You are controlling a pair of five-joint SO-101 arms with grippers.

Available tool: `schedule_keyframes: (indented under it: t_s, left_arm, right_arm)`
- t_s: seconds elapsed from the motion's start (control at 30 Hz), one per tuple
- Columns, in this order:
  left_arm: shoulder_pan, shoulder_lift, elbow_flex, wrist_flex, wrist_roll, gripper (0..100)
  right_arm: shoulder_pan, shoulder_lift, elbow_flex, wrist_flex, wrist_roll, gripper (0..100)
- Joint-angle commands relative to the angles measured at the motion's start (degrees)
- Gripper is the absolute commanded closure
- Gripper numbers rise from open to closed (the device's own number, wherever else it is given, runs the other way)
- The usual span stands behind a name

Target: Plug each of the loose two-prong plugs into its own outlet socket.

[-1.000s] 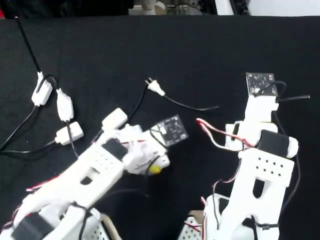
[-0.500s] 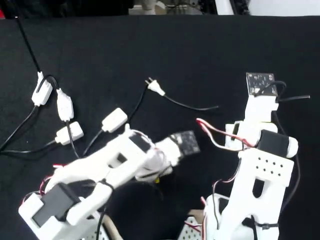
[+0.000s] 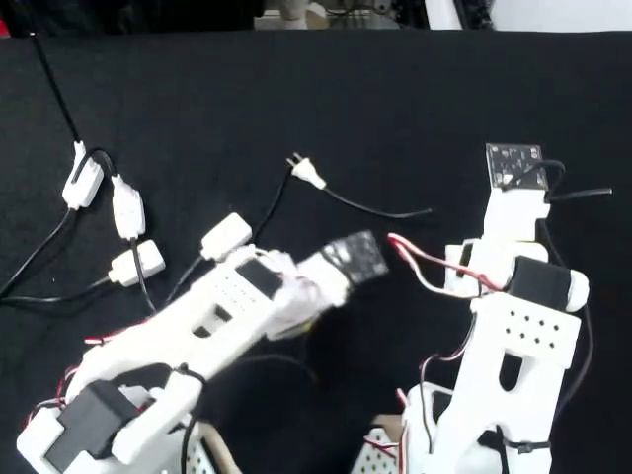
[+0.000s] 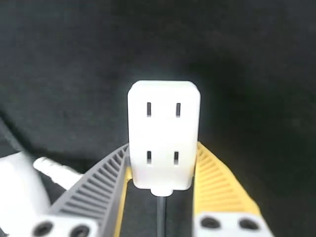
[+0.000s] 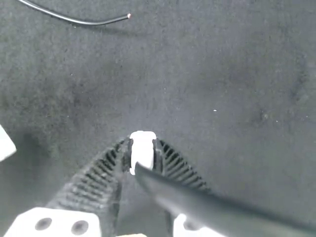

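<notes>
Your left gripper is pinching a white outlet block near its cord end, with the grey finger pressing 1 side and the yellow finger the other. The block's face is showing 2 pairs of slots.

Your right gripper is squeezing a small white piece between its fingertips, and a black cord is crossing in front.

From above, a loose two-prong plug is lying on the black table at roughly 12 o'clock from the left arm's wrist. 3 white blocks are sitting toward 9 o'clock, and a 4th white block is lying just beside that arm.
</notes>
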Motion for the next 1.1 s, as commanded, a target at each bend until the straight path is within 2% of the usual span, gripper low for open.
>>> schedule_keyframes:
  t_s: [0.0, 0.2, 0.37, 0.57, 0.77, 1.07]
  left_arm:
    - [-2.7, 0.1, -1.1, -6.3, 4.2, 93]
    - [-2.9, 10.8, -5.7, -10.1, 12.1, 88]
    - [-2.9, 15.8, -12.5, -2.8, 12.5, 88]
    - [-3.6, 16.0, -15.5, 2.1, 12.9, 87]
    - [-3.6, 16.0, -15.3, 2.4, 14.2, 68]
    - [-3.6, 11.6, -13.1, 2.7, 14.4, 69]
  right_arm:
    - [0.9, -0.2, -1.8, -1.0, 0.4, 98.6]
    - [1.1, -0.2, -1.9, -1.0, 0.4, 98.6]
    - [1.1, -0.2, -1.8, -0.9, 0.4, 98.6]
    - [1.1, -0.2, -1.7, -0.9, 0.4, 98.6]
    - [1.0, -0.2, -1.7, -0.9, 0.4, 98.6]
    - [0.7, -0.2, -1.6, -0.9, 0.5, 98.6]
